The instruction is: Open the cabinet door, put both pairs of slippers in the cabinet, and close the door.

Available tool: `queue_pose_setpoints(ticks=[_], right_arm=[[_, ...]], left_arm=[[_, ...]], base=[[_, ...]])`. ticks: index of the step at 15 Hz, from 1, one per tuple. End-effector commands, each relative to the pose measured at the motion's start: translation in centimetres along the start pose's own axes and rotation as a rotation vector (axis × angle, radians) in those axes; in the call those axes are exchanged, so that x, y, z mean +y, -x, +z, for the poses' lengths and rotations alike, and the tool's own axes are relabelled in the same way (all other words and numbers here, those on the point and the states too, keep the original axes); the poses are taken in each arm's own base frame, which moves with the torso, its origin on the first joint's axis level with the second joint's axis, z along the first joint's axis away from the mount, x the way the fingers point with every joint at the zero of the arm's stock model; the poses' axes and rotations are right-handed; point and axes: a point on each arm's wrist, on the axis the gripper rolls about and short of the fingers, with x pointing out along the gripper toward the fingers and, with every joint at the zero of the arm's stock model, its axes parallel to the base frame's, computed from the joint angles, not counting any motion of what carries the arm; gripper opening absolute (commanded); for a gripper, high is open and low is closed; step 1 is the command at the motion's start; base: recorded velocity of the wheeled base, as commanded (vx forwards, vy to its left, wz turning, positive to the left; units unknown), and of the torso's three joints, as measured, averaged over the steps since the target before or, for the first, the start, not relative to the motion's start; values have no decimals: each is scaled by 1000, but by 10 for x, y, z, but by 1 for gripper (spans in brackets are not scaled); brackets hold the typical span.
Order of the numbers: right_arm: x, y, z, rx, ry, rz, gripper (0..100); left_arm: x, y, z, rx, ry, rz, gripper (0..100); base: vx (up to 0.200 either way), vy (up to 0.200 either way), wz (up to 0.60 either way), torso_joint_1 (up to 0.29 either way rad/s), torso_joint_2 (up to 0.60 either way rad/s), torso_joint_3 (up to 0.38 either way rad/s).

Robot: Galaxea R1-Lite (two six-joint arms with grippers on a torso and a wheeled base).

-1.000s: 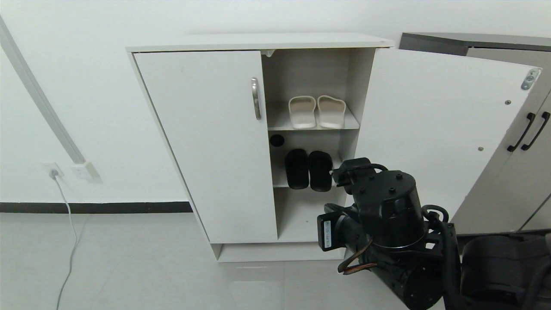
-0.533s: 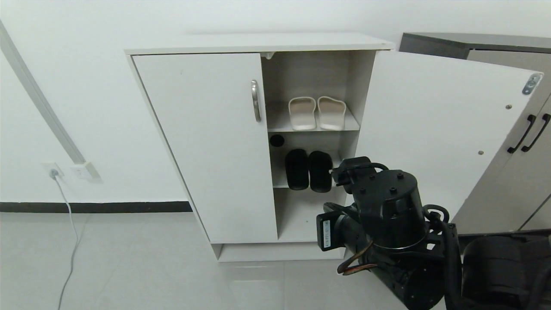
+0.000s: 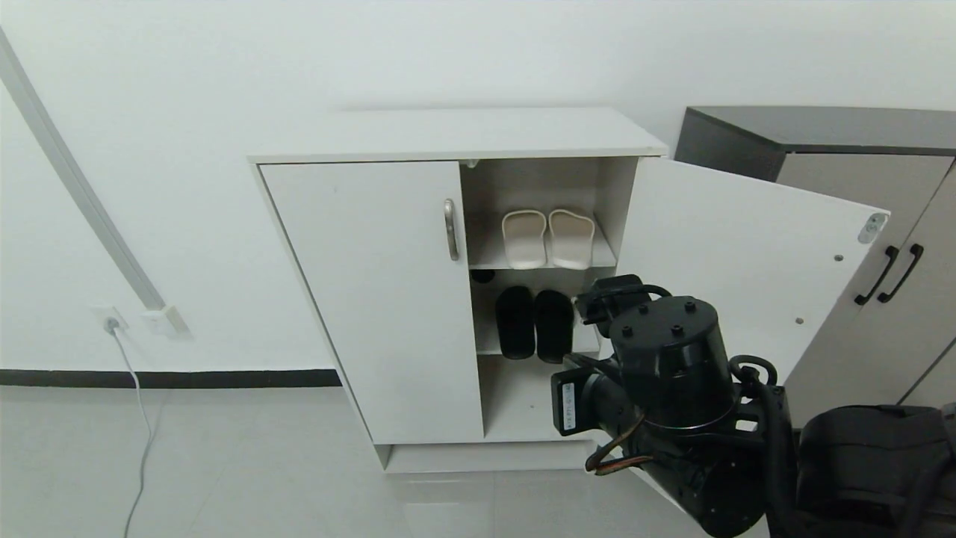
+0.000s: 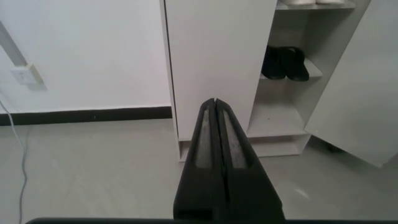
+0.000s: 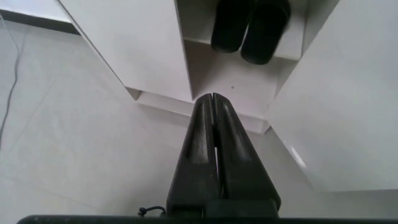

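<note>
The white cabinet [image 3: 373,299] stands against the wall with its left door shut and its right door [image 3: 739,261] swung wide open. A white pair of slippers [image 3: 549,237] lies on the upper shelf. A black pair of slippers [image 3: 534,323] lies on the shelf below, also seen as black slippers [image 4: 285,62] and black slippers [image 5: 250,28]. My right arm [image 3: 665,373] hangs in front of the open half, below the black pair. My right gripper [image 5: 213,96] is shut and empty, above the floor before the cabinet's base. My left gripper [image 4: 214,102] is shut and empty, facing the shut left door.
A grey cabinet [image 3: 859,224] with black handles [image 3: 889,273] stands right behind the open door. A wall socket [image 3: 112,323] with a hanging cable is at the left. Bare tiled floor [image 3: 261,478] lies in front.
The head camera has shifted, so the cabinet looks smaller and lower in the picture. Slippers and door keep their places relative to each other.
</note>
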Motion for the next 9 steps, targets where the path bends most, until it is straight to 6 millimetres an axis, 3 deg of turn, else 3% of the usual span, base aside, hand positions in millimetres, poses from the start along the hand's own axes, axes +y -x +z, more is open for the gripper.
queue_pose_setpoints(ticks=[1,9], right_arm=[[0,1,1,-2,-1,0,0],[-9,-4,4,-11,-8,-29,0]], left_arm=[[0,0,0,0,1,0,0],[0,0,0,-2,1,1,0]], base=[[0,0,0,119,-466,-339],[0,0,0,157,-479,-325]])
